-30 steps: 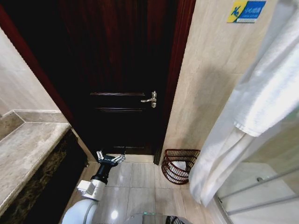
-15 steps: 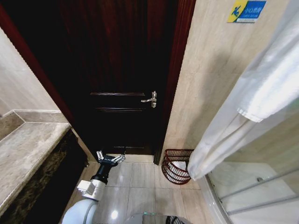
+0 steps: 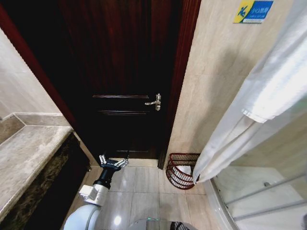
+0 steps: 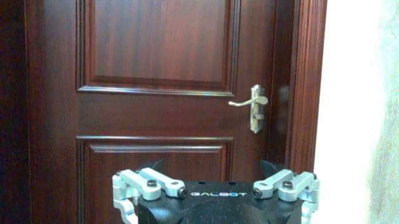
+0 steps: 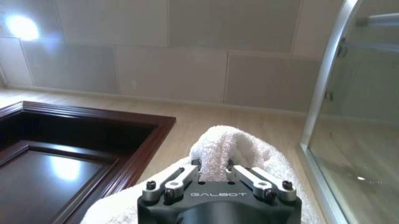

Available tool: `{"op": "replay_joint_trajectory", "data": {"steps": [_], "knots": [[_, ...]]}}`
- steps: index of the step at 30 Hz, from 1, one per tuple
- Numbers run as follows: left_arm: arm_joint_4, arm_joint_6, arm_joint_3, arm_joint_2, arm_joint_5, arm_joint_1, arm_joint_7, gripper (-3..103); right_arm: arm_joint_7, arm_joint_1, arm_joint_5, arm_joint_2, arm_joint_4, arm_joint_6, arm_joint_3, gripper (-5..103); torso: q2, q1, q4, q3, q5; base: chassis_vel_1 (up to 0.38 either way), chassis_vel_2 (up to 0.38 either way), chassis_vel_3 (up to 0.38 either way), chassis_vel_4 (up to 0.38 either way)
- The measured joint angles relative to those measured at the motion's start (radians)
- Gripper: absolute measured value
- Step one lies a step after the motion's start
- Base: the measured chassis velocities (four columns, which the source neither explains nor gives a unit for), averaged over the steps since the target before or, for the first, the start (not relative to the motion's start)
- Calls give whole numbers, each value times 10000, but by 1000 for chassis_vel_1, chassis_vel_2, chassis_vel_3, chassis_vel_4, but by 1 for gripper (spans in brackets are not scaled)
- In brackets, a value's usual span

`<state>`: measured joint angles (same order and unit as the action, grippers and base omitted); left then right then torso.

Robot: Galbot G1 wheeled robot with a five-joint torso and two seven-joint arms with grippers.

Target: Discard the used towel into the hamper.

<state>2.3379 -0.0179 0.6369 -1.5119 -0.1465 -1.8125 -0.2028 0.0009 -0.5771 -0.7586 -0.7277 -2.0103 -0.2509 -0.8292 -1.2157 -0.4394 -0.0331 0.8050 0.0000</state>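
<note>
White terry towel [image 3: 268,91]: soft, limp, light. Your right gripper [image 5: 215,173] pinches a fold; carry it above the hamper [image 3: 183,169]. Left gripper [image 3: 114,162] idles spread wide.

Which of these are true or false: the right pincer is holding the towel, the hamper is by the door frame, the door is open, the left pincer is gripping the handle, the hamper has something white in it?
1. The right pincer is shut on the white towel. True.
2. The hamper stands on the floor by the door frame. True.
3. The dark wooden door is wide open. False: it is closed.
4. The left pincer grips the door handle. False: it is open and low, well short of the handle.
5. The hamper holds something white. True.
</note>
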Motion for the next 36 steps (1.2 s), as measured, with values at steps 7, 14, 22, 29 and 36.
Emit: {"op": "replay_joint_trajectory", "data": {"steps": [7, 14, 22, 29, 36], "knots": [[0, 0, 0, 0, 0, 0, 0, 100, -86, 223, 48, -74, 191, -17, 168, 12, 0, 0, 0, 0, -1, 0, 0, 0, 0], [0, 0, 0, 0, 0, 0, 0, 100, -112, 259, 170, -231, 223, -18, 292, 12, 0, 0, 0, 0, 0, 0, 0, 0, 0], [0, 0, 0, 0, 0, 0, 0, 100, -187, 299, 258, -357, 297, -57, 444, 12, 0, 0, 0, 0, -1, 0, 0, 0, 0], [0, 0, 0, 0, 0, 0, 0, 100, -244, 537, 638, -814, 519, -233, 1029, 12, 0, 0, -1, 0, 0, 0, 0, 0, 0], [0, 0, 0, 0, 0, 0, 0, 100, -284, 575, 939, -1266, 598, -341, 1315, 12, 0, 0, -1, 0, -3, 0, 0, 0, 0]]}}
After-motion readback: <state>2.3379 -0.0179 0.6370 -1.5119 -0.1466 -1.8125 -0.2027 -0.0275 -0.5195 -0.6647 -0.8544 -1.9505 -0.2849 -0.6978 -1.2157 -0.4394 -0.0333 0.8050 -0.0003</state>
